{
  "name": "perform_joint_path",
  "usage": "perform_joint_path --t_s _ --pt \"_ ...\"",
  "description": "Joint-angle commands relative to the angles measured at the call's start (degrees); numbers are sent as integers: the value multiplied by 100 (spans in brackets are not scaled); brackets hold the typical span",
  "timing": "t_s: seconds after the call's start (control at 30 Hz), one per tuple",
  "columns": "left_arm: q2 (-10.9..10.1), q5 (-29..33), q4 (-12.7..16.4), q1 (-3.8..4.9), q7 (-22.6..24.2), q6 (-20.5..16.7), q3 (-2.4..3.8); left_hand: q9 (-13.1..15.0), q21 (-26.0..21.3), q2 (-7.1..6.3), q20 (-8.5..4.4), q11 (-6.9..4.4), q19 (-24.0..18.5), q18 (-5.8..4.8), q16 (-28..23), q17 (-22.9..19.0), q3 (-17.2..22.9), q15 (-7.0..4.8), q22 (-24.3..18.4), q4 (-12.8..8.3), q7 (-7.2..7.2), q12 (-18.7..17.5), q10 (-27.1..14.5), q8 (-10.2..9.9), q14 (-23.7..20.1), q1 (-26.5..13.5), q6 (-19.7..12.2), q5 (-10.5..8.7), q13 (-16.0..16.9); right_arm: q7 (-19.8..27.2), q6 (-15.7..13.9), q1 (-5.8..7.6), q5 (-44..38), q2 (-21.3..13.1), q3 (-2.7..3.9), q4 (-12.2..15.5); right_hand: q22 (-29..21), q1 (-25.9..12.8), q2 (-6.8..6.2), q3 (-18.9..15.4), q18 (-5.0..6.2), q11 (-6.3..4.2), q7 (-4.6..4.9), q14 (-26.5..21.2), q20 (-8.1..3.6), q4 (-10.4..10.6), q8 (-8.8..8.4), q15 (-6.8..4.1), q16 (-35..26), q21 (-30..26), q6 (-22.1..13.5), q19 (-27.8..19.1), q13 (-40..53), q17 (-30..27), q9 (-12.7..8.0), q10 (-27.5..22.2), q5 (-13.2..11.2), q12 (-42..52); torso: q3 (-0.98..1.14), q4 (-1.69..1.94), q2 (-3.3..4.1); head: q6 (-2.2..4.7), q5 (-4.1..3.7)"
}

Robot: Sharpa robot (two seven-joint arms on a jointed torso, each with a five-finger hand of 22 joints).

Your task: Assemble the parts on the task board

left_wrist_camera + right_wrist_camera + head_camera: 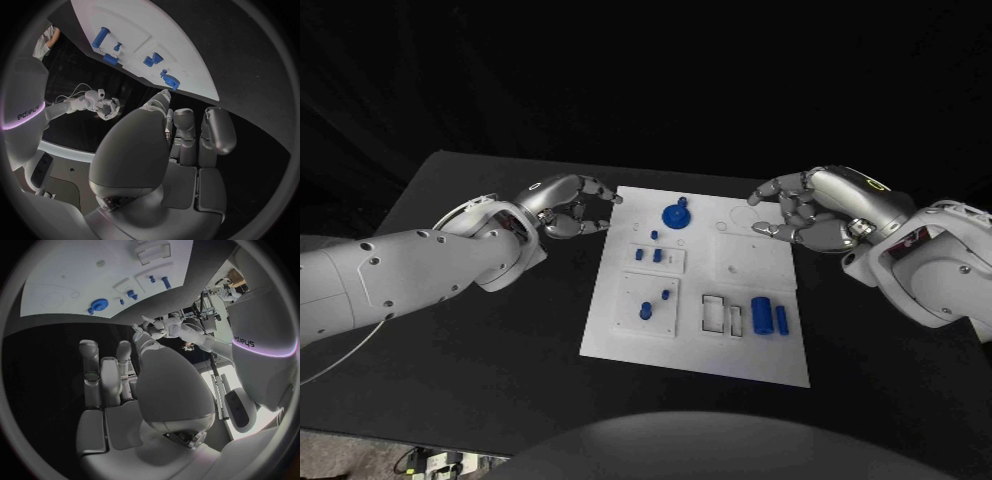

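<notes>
The white rectangular task board (pixel 701 345) lies flat in the middle of the black table (pixel 473 340), and both silver hands hover near its far end, one at each side. The left hand (pixel 568 208) sits just off the board's left edge, its fingers (pixel 596 190) curled loosely inward with nothing between them; from the left wrist camera the fingertips (pixel 164 95) point toward the board's rim, close to it, though I cannot tell whether they touch. The right hand (pixel 816 210) hangs over the board's far right corner, fingers bent and slightly apart, holding nothing. On the board, a round blue disc-shaped part (pixel 675 216) rests near the far edge between the two hands, with a tiny blue piece (pixel 655 235) just beside it. Two small blue pegs (pixel 649 256) stand in a raised white block further toward me, another pair of small blue parts (pixel 646 308) in the block below that, and a larger blue cylinder (pixel 762 314) with a slimmer blue piece (pixel 782 319) lies toward the board's near right side, next to two empty rectangular slots (pixel 723 315).
</notes>
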Motion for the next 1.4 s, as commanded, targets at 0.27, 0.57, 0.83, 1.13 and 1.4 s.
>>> perform_joint_path --t_s 0.27,0.57,0.83,1.13,1.4 --pt "25 71 14 -24 139 -135 4 11 9 31 27 -13 -6 28 24 17 38 12 944 5 36 33 57 35 14 53 40 46 7 -2251 1763 166 -45 33 -16 54 1241 -2524 411 -639 -630 -351 -490 1037 -410 86 454 -440 592 3016 1470 2008 3682 1868 451 2200 -339 2083 -5 5 -16 0 -195" --pt "39 77 47 -28 132 -141 5 12 6 32 27 -15 -6 29 27 19 51 11 943 8 62 43 82 40 14 58 65 57 8 -3928 4415 614 638 644 -15 -351 1238 -2940 282 -495 -634 -284 -389 1037 -455 46 -208 -444 592 3070 1493 2012 3682 1868 127 2200 -692 2083 -19 -3 -15 0 -260" --pt "16 77 129 -27 109 -141 5 13 12 30 27 -18 -4 28 28 20 55 10 945 8 73 46 90 43 14 59 78 60 8 -4450 5642 703 1341 1154 -16 -771 1186 -2724 228 -421 -597 -224 -322 1037 -398 -72 -529 -380 592 2928 1474 1918 3682 1868 -95 2200 -538 2083 -34 -1 -21 0 -287" --pt "74 77 107 -27 79 -122 6 14 13 25 26 -19 -3 28 34 32 58 8 945 10 89 48 97 46 18 58 92 61 8 -4576 5946 714 1374 1516 -18 -1123 1152 -2980 259 -516 -570 -335 -455 1037 -429 29 -566 -448 592 2829 2049 1870 3682 1868 -165 2200 -933 2083 -29 -8 -31 0 -330" --pt "114 78 80 -27 59 -89 6 14 17 23 26 -19 -1 27 34 30 58 8 946 11 96 49 100 47 17 56 97 61 8 -4594 5981 681 1699 1692 -28 -1257 1139 -3174 340 -563 -561 -364 -476 1037 -462 45 -675 -476 592 2781 2142 1846 3682 1868 -222 2200 -1056 2083 -22 -6 -26 0 -346"
